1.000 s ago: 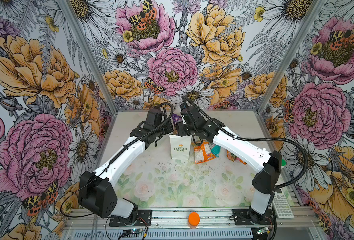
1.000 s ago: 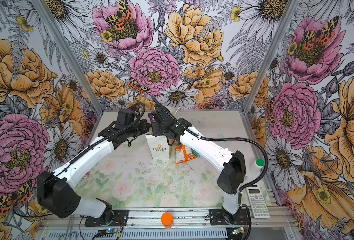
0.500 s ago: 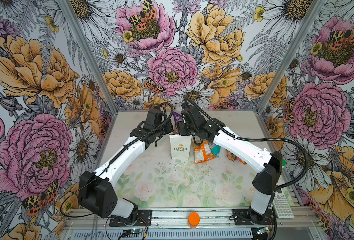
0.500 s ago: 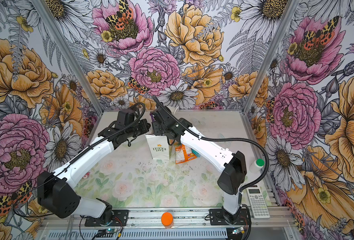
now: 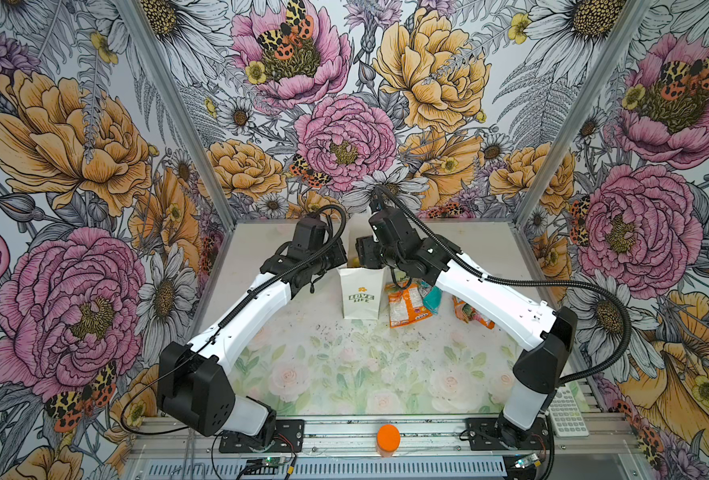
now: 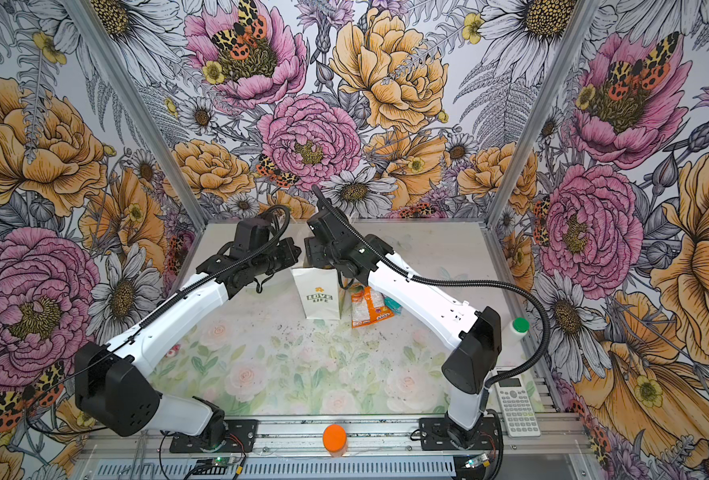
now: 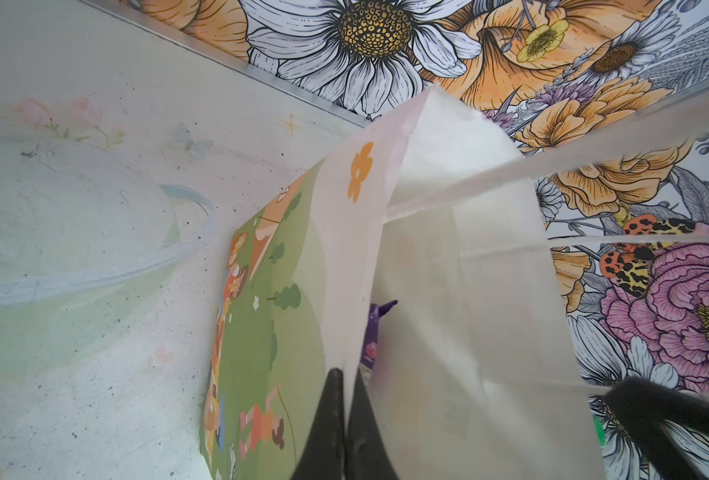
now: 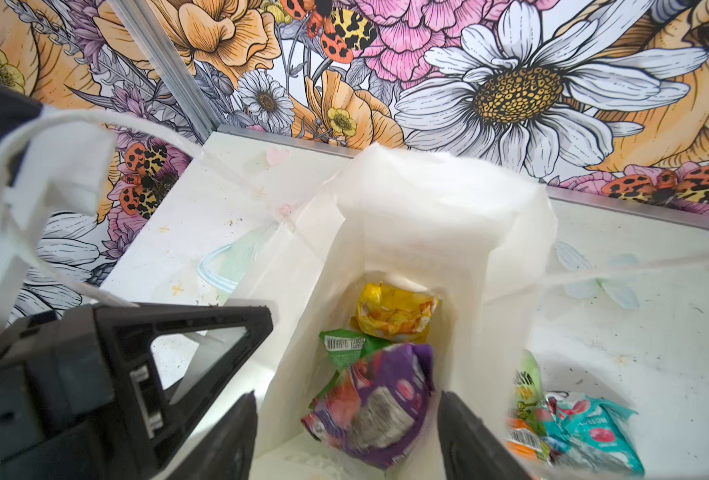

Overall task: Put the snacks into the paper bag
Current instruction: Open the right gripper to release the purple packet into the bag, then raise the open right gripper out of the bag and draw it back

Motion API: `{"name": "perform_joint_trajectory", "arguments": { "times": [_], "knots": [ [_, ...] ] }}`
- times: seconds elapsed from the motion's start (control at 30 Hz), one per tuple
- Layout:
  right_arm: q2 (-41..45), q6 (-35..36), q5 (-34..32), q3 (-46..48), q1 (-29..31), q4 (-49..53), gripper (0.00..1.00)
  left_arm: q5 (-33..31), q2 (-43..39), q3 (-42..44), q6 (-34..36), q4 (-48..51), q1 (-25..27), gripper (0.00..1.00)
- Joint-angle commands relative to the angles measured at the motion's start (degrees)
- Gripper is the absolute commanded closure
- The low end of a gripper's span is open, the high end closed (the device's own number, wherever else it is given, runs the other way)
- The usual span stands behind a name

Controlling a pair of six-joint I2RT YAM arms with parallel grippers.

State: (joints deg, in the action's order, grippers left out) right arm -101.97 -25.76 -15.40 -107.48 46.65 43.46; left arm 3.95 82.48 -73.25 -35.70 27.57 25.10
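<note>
While left fingers (image 7: 328,424) pinch the paper bag (image 7: 286,332), right fingers (image 8: 228,440) hang spread over snacks (image 8: 377,407).

Both top views are taken from high over the front rail (image 5: 386,424), pitched down at the table (image 5: 328,374) and back wall (image 5: 344,137). The whole cell is covered from far. Nearly the same field is shared, shifted sideways only. The bag (image 5: 361,297) is seen near mid-frame in both top views.

The left wrist view is taken from just behind the left gripper (image 7: 346,374), very close to the bag, along its green face toward the back wall.

The right wrist view is aimed down into the open bag from just above, past the right gripper (image 8: 348,399).

Bag, table and back wall are shared by all four views. The opposite gripper is partly caught in each wrist view.
</note>
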Motion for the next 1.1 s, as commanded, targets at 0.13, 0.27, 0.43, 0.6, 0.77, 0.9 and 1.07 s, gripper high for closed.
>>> {"name": "perform_joint_trajectory", "arguments": {
  "times": [0.13,0.27,0.43,0.6,0.77,0.9,1.07],
  "knots": [
    [4.3,3.1,-0.6,-1.3,0.0,-1.0,0.29,-0.7,-1.0,1.2,-0.7,-0.2,-0.1,1.0],
    [6.5,4.4,-1.1,0.3,0.0,-1.0,0.29,-1.3,-1.1,1.2,-1.1,-0.2,-0.3,1.0],
    [10.0,5.3,-2.0,3.5,-0.1,-1.0,0.28,-1.5,-1.1,1.3,-1.5,-0.3,-0.2,1.0],
    [14.6,5.5,-3.6,8.6,-0.1,-1.0,0.26,-1.0,-0.8,1.0,-1.4,-0.3,-0.1,1.0],
    [20.4,4.5,-6.3,15.3,-0.2,-1.0,0.2,-0.3,-0.3,0.7,-1.4,-0.6,-0.1,1.0],
    [26.0,2.4,-8.8,21.7,-0.4,-1.0,0.16,0.0,0.1,0.5,-1.5,-0.7,0.0,1.0],
    [32.8,-1.0,-12.2,31.3,-0.9,-1.0,0.12,0.1,-0.1,0.7,-1.5,-1.2,-0.3,1.0]
  ]
}}
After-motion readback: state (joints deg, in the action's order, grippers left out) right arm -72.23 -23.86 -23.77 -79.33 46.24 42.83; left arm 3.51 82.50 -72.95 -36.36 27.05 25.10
